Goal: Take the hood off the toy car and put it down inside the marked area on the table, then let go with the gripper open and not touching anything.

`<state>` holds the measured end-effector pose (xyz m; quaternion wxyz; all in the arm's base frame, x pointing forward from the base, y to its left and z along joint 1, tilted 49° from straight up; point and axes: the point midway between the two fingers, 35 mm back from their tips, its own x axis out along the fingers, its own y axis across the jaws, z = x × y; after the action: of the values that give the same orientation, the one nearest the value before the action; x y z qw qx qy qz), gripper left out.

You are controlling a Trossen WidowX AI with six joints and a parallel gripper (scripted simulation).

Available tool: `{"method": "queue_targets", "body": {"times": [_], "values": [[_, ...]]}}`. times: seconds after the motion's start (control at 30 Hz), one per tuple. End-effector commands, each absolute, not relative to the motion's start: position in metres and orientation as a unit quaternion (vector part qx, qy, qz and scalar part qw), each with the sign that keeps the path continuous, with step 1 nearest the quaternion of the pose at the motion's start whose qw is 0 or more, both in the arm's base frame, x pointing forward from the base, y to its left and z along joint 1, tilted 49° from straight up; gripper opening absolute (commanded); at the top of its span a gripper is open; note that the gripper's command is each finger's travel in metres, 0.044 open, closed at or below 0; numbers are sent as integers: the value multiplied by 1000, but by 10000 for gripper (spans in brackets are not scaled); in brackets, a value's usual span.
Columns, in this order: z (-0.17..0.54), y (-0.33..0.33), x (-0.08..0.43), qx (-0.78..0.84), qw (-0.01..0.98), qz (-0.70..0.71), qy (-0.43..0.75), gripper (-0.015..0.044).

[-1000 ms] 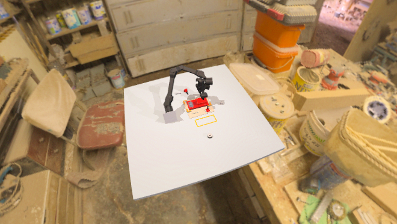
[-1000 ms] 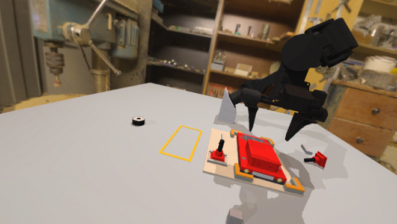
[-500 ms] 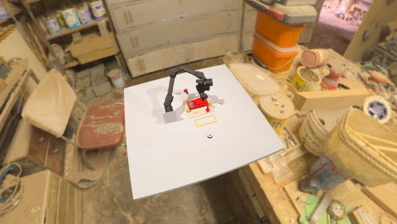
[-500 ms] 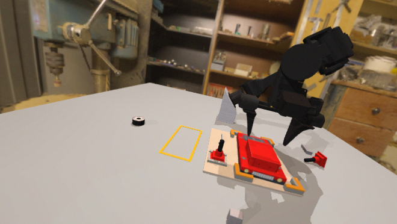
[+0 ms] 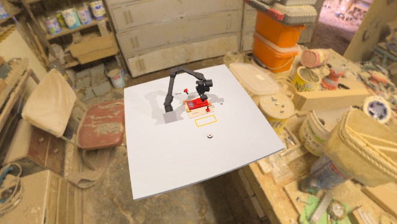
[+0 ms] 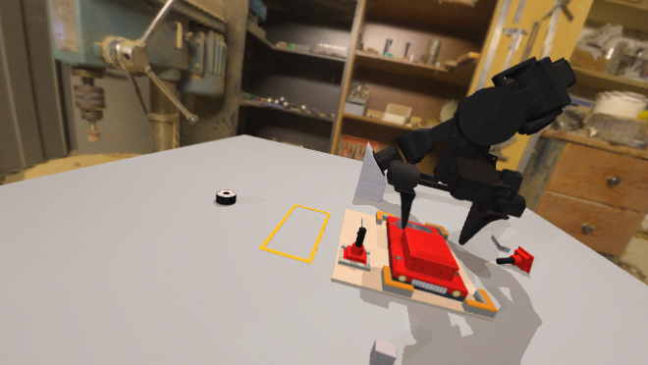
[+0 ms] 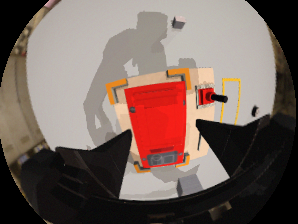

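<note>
Nearest in the exterior view, small grey cube point(image 6: 384, 351) on the bench point(image 6: 147, 304), unrelated. Next, tan base board point(image 6: 354, 280) with orange corner brackets, carrying the toy car point(image 6: 423, 255), red, grille end facing the camera. Hood point(image 6: 422, 249) reads as the raised red panel on top of the car, in place, not lifted. Red-base black lever point(image 6: 357, 247) stands upright on the same board, just beside the car. Marked area point(image 6: 296, 234), yellow outline, lies beside the board on the lever side, nothing inside it. Tool point(image 6: 438, 230) is above the far end of the car, fingers spread wide, gripping nothing; one finger tip comes down at the car's far edge, the other hangs off the opposite side above the bench. Contact with the car cannot be told. Wrist view: car sits between both fingers, roughly centred. Farther out, loose red clamp piece point(image 6: 520, 259) past the tool, black ring point(image 6: 226, 196) well apart beyond the marked area. Progress judgement: approach stage only, nothing done; grasp, lift off, carry to the outline, set down, release and retreat all remain.
</note>
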<state>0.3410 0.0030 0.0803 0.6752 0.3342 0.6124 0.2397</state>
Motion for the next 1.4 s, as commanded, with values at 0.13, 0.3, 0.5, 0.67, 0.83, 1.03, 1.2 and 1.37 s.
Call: {"method": "queue_targets", "body": {"times": [0.13, 0.3, 0.5, 0.67, 0.83, 1.03, 1.2, 1.37], "values": [[76, 9, 341, 338, 674, 241, 611, 440], [73, 13, 341, 338, 674, 241, 611, 440], [71, 15, 341, 338, 674, 241, 611, 440], [70, 17, 341, 338, 674, 241, 611, 440], [68, 19, 342, 338, 674, 241, 611, 440], [66, 21, 342, 338, 674, 241, 611, 440], [65, 23, 343, 338, 674, 241, 611, 440], [63, 25, 343, 338, 674, 241, 611, 440]]}}
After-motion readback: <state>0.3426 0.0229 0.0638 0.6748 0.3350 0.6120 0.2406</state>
